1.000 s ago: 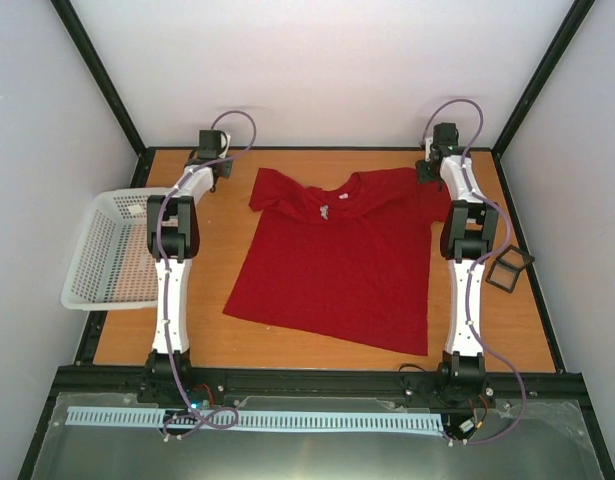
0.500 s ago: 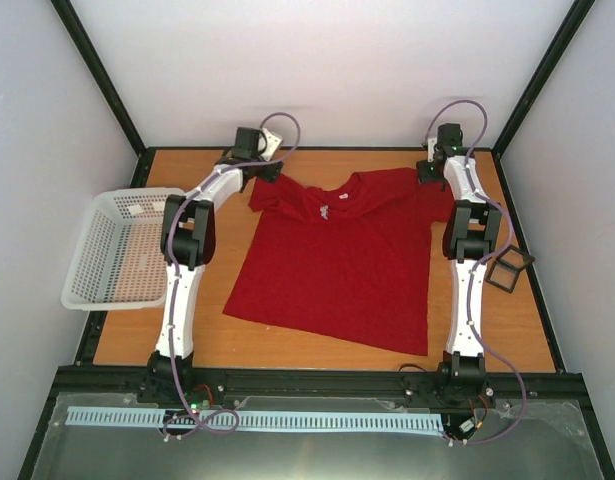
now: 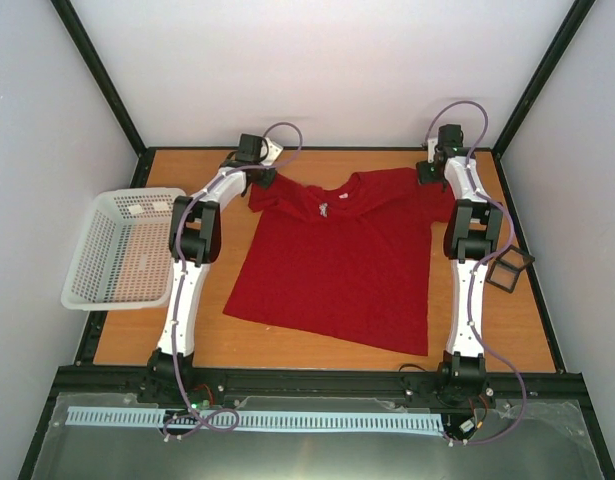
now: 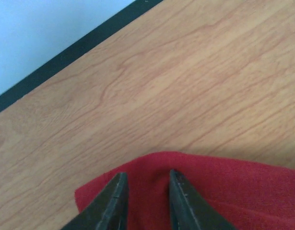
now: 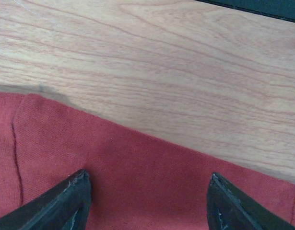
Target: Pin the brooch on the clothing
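Starting at the left, the basket [image 3: 137,193] stands beside the shirt [image 3: 337,260], which lies flat in the middle of the table [image 3: 212,340]. The left gripper [image 4: 147,175] is over the far left sleeve [image 4: 209,191], jaws narrowly apart; I cannot tell if they nip cloth. The right gripper [image 5: 148,175] stands wide apart over the far right sleeve [image 5: 137,158]. I see a small silvery brooch near the collar. Both should pinch only the sleeve edges and pull evenly outward, so the front lies smooth.
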Motion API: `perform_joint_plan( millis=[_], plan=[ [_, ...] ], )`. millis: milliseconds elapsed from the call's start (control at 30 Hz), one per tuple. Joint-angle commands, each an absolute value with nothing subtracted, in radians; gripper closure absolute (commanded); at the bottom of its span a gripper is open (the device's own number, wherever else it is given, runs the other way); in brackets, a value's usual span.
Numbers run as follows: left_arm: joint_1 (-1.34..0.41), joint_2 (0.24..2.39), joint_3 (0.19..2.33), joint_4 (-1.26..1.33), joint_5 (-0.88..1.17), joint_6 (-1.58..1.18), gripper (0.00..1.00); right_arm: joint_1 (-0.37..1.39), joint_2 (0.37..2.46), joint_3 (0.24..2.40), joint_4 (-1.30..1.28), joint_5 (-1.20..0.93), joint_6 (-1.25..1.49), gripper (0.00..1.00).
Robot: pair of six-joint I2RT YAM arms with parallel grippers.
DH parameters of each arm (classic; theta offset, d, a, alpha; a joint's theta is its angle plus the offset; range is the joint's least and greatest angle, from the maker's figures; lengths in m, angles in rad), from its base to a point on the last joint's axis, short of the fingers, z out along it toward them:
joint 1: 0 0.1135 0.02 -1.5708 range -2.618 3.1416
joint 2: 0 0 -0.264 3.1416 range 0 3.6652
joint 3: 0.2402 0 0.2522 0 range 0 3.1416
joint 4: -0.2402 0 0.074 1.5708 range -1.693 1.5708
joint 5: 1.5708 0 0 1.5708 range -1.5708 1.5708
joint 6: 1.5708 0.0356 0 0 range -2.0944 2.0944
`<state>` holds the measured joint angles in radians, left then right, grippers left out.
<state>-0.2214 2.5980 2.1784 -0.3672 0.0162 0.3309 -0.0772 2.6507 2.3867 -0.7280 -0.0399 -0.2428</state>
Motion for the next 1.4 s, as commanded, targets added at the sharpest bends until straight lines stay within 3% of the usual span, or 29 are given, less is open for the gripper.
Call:
perform_joint_plan(
  millis=[0, 67, 100, 267, 367, 633, 700, 767, 867, 900, 933, 1033, 1133, 1367],
  plan=[
    [-0.212, 2.638, 2.170, -0.480, -0.022, 0.369, 0.84, -0.077, 2.659, 2.344, -0.811, -0.034, -0.258, 0.35],
    [-0.201, 2.634, 2.170, -0.468, -0.039, 0.366, 0.98, -0.077, 2.663, 2.346, -0.816, -0.030, -0.259, 0.36],
    [-0.195, 2.631, 2.170, -0.459, -0.048, 0.364, 0.99, -0.078, 2.663, 2.344, -0.814, -0.028, -0.262, 0.39],
    [-0.141, 2.590, 2.156, -0.364, -0.125, 0.319, 0.99, -0.080, 2.663, 2.350, -0.813, -0.019, -0.262, 0.61],
    [-0.096, 2.563, 2.151, -0.296, -0.167, 0.292, 0.99, -0.085, 2.665, 2.354, -0.806, 0.000, -0.250, 0.66],
    [-0.032, 2.508, 2.176, -0.183, -0.224, 0.305, 0.99, -0.104, 2.666, 2.402, -0.767, 0.002, -0.230, 0.69],
    [-0.034, 2.489, 2.188, -0.181, -0.215, 0.307, 0.98, -0.103, 2.663, 2.424, -0.766, -0.029, -0.230, 0.63],
    [-0.037, 2.463, 2.191, -0.202, -0.224, 0.297, 0.64, -0.099, 2.639, 2.423, -0.770, -0.050, -0.219, 0.49],
    [-0.055, 2.390, 2.158, -0.271, -0.177, 0.254, 0.54, -0.079, 2.571, 2.385, -0.781, -0.051, -0.214, 0.23],
    [-0.066, 2.347, 2.118, -0.276, -0.150, 0.235, 0.50, -0.069, 2.540, 2.366, -0.788, -0.034, -0.212, 0.04],
    [-0.081, 2.300, 2.071, -0.276, -0.125, 0.212, 0.47, -0.060, 2.514, 2.354, -0.801, -0.018, -0.209, 0.01],
    [-0.146, 2.156, 1.901, -0.273, -0.048, 0.128, 0.38, -0.032, 2.404, 2.294, -0.856, 0.011, -0.134, 0.00],
    [-0.207, 1.987, 1.699, -0.270, 0.064, -0.005, 0.35, 0.009, 2.262, 2.095, -0.848, -0.005, 0.007, 0.00],
    [-0.323, 1.712, 1.166, -0.142, 0.356, -0.251, 0.33, 0.118, 1.945, 1.465, -0.688, -0.364, 0.214, 0.00]
  ],
)
